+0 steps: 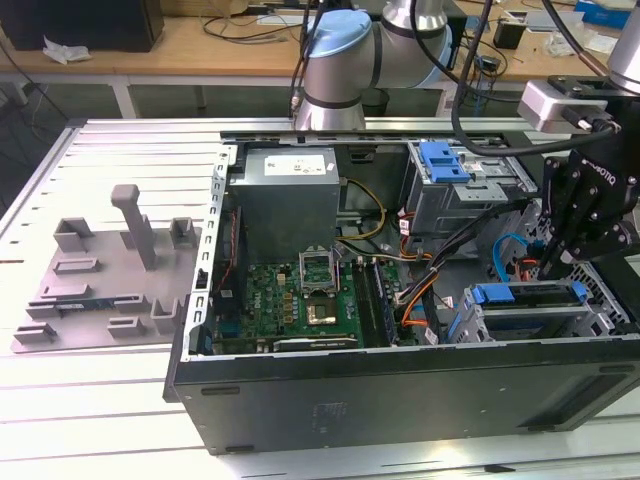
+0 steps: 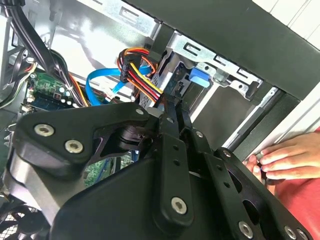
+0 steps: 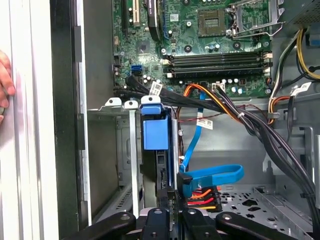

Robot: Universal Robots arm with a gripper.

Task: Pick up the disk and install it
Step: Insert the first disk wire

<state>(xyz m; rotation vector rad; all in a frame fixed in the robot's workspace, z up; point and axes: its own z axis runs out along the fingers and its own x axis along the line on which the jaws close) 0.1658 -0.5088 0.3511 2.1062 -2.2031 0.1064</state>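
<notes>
- Blue-bracketed disk [image 3: 156, 132], upright in metal drive cage [image 3: 131, 150]; label hidden.
- Hand [image 3: 169, 194] at disk's edge; contact unclear, grip cannot be told.

The disk [image 3: 156, 134] sits edge-on in the metal drive cage [image 3: 108, 106].

**A robotics lab with workbenches**

A robot arm [image 1: 340, 60] stands over a slotted aluminium table [image 1: 120, 150] that carries an opened computer case [image 1: 400, 385] and a grey fixture [image 1: 110, 280]. Behind them runs a wooden workbench [image 1: 200, 45] strewn with cables [image 1: 250, 22].
</notes>
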